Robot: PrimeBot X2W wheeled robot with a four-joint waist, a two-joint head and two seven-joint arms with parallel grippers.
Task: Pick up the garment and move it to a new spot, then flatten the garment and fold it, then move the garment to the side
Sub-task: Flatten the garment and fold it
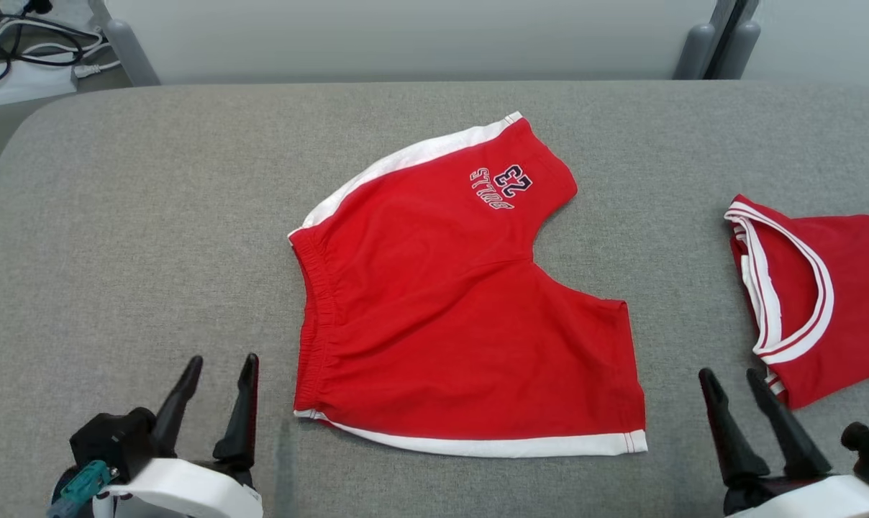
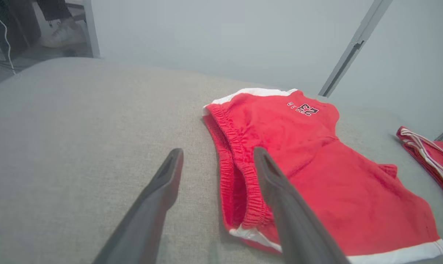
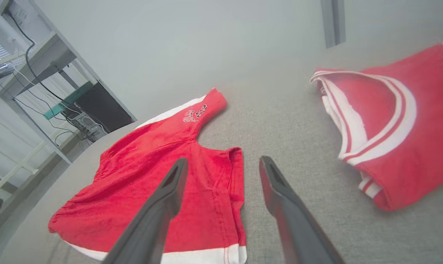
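Head view: red cotton shorts with white side stripes (image 1: 449, 309) lie flat mid grey fabric table (image 1: 154, 216), waistband at 9 o'clock, legs toward 3. The left gripper (image 1: 222, 360), fingers spread and empty, sits at their 8 o'clock nearer the waistband; the right gripper (image 1: 729, 374), likewise spread and empty, sits at 4 o'clock nearer the leg hem.

Left wrist view: the waistband lies between the fingers, its near corner masked by a finger.

Right wrist view: the leg hem lies between the fingers, and a red white-trimmed jersey (image 3: 408, 128) at 2 o'clock is cut off by the frame.
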